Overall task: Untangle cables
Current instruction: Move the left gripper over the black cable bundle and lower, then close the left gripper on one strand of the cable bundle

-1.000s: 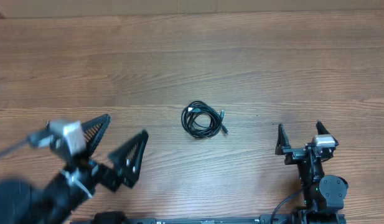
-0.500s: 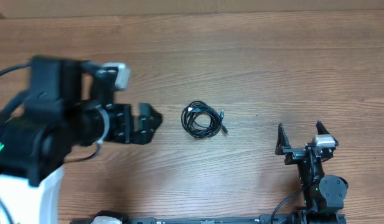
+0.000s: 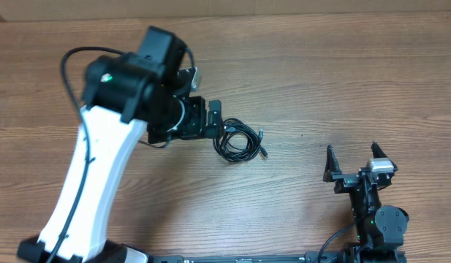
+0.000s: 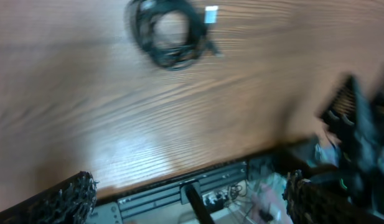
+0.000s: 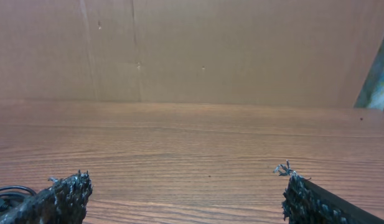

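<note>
Coiled bundle of thin black cables (image 3: 240, 142) lies mid-table, with open brown wooden tabletop (image 3: 320, 66) on its far and right sides. Left gripper (image 3: 215, 120), jaws apart, is high above the table; right gripper (image 3: 351, 152), jaws apart, is well clear.

I'm looking down at a brown wood-grain desk (image 3: 320, 66) that fills the overhead view. Ahead of the right pincer (image 5: 182, 180) the desk ends at a plain tan board wall (image 5: 241, 50) with a vertical seam, and a pale greenish strip (image 5: 377, 78) shows at the wall's far right. Just ahead of the left pincer (image 4: 192, 186), soft glare whitens the wood.
</note>
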`<state>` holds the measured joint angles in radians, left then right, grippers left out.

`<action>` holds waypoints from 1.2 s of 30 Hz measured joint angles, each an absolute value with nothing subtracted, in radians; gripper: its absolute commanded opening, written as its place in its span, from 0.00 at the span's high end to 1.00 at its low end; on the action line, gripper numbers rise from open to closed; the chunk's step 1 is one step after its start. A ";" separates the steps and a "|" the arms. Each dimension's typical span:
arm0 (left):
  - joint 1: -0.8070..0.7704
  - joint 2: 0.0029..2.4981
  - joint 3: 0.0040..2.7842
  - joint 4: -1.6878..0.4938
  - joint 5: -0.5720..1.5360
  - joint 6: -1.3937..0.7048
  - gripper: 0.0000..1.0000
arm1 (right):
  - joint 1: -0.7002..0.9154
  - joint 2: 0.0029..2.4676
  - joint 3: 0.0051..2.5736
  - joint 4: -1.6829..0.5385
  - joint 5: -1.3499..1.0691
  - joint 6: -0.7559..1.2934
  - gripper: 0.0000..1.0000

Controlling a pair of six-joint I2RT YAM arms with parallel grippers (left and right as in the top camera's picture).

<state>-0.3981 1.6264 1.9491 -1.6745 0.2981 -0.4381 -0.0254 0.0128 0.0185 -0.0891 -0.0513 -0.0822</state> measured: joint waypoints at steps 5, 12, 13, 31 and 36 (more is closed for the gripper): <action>-0.447 1.681 1.850 -1.595 0.220 -0.564 0.00 | -0.026 0.013 0.019 -0.089 -0.052 -0.083 0.00; -0.472 1.690 1.674 -1.456 0.193 -0.709 0.00 | -0.026 0.013 0.019 -0.089 -0.051 -0.082 0.00; -0.472 1.690 1.641 -1.427 0.191 -0.734 0.01 | -0.025 0.013 0.019 -0.089 -0.051 -0.083 0.00; -0.479 1.691 1.224 -0.865 0.221 -1.069 0.01 | -0.026 0.013 0.019 -0.089 -0.051 -0.083 0.00; -0.512 1.691 1.132 -0.758 0.224 -1.140 0.00 | -0.025 0.013 0.019 -0.089 -0.051 -0.083 0.00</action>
<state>-0.5121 1.6909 1.1320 -0.7578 0.2241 -1.1400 -0.0254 0.0128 0.0185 -0.0891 -0.0513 -0.0826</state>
